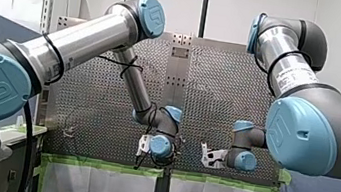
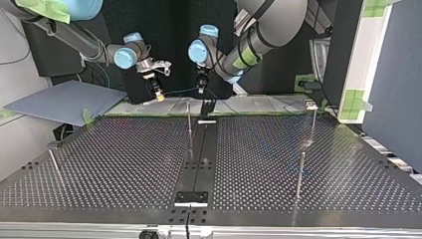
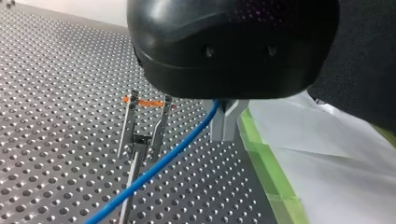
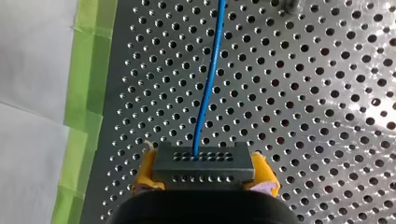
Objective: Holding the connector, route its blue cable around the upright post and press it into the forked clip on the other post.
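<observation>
In the right wrist view my right gripper (image 4: 203, 164) has its yellow pads (image 4: 145, 173) shut on a dark grey connector (image 4: 204, 169). The blue cable (image 4: 208, 79) leaves the connector and runs ahead over the perforated table (image 4: 303, 116). My left gripper (image 3: 224, 133) has its metal fingers shut on that blue cable (image 3: 159, 163), which slopes down and away from them. Just beyond it stands the forked clip (image 3: 145, 122) on its post, with an orange piece across the prong tips. In the top view my right gripper (image 2: 158, 93) and left gripper (image 2: 201, 87) hang side by side at the far edge.
Thin upright posts (image 2: 189, 124) (image 2: 312, 124) (image 2: 299, 175) stand on the table, and another (image 2: 54, 167) leans at the top view's left. A black strip (image 2: 201, 149) runs down the middle. Green tape (image 3: 266, 163) and white sheeting (image 3: 327, 154) border the edge under the grippers.
</observation>
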### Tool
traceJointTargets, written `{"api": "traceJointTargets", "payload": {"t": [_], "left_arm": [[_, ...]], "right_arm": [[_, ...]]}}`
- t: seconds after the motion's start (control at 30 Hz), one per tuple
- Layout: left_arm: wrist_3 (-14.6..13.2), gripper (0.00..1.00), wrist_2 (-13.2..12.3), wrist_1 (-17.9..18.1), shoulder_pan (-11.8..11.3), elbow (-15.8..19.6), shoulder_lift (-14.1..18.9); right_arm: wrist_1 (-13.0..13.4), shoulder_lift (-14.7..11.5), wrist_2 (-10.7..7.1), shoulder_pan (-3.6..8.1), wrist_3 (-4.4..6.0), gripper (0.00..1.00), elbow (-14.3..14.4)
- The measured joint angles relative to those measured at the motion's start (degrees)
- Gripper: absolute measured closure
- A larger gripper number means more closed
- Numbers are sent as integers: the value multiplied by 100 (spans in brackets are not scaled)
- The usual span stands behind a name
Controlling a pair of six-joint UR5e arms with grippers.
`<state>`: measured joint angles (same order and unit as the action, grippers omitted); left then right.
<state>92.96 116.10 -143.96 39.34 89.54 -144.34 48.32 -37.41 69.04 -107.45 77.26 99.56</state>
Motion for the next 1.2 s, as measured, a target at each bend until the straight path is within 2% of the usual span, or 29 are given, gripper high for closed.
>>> {"api": "traceJointTargets", "payload": {"t": [0.47, 0.73, 0.97, 1.2], "left_arm": [[128, 98, -10, -268, -50, -477, -2], [183, 98, -106, -375, -140, -585, -14], [190, 98, -188, -598, -178, -837, -247], [326, 98, -230, -744, -209, -1074, -288]], "right_arm": [[-68, 1, -15, 25, 45, 100, -219], [-117, 1, -17, 45, 46, 100, -302], [-152, 2, -16, 59, 46, 100, -341], [-143, 4, -15, 73, 46, 100, -344]]}}
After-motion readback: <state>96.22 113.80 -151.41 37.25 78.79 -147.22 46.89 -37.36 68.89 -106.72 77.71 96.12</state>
